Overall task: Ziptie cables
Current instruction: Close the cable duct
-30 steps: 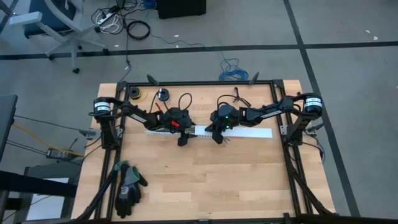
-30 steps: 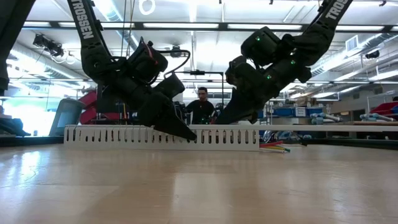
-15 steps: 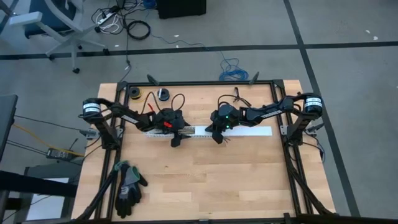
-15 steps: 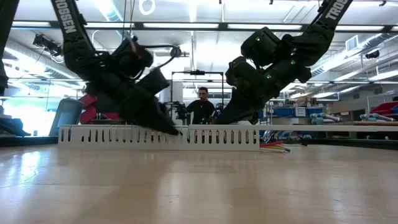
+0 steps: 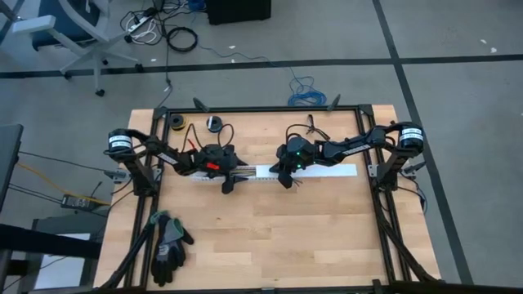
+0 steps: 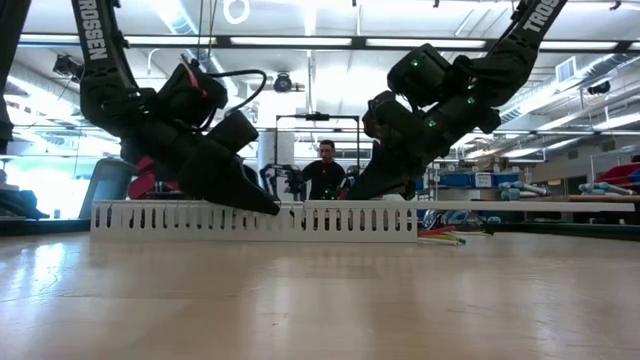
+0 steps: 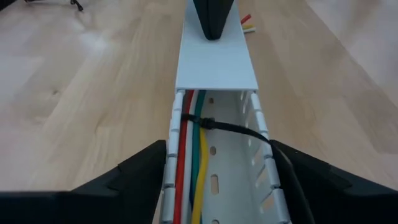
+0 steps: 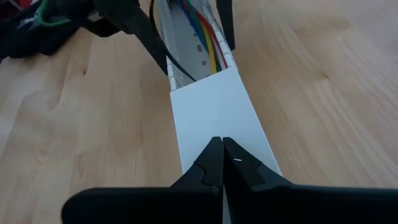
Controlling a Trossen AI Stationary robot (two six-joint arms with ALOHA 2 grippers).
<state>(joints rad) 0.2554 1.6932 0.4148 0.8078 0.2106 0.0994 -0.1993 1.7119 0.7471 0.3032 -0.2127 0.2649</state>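
Cables (image 7: 189, 155) in red, white, green and yellow are laid lengthwise inside a long white slotted duct (image 5: 274, 173), which is set across the far half of a wooden table (image 5: 270, 237) and serves as the landmark. A thin dark tie (image 7: 239, 131) is seen crossing over the cables inside the uncovered part of the duct, just beyond the edge of a flat white lid (image 8: 217, 118) by which the duct's right part is covered. The left gripper (image 5: 227, 184) is placed at the duct's uncovered left part, with its fingers (image 7: 134, 174) spread wide and set outside the two slotted walls, nothing being clamped between them. The right gripper (image 8: 221, 152) is pressed tip-down on the lid near the duct's right end, its fingers brought together with nothing between them. More cable ends (image 6: 440, 236) are seen sticking out at the duct's right end. A pair of dark gloves (image 5: 167, 245) is lain well in front of the duct's left end, near the table's edge. A person (image 6: 325, 172) is seen in the room behind the duct.
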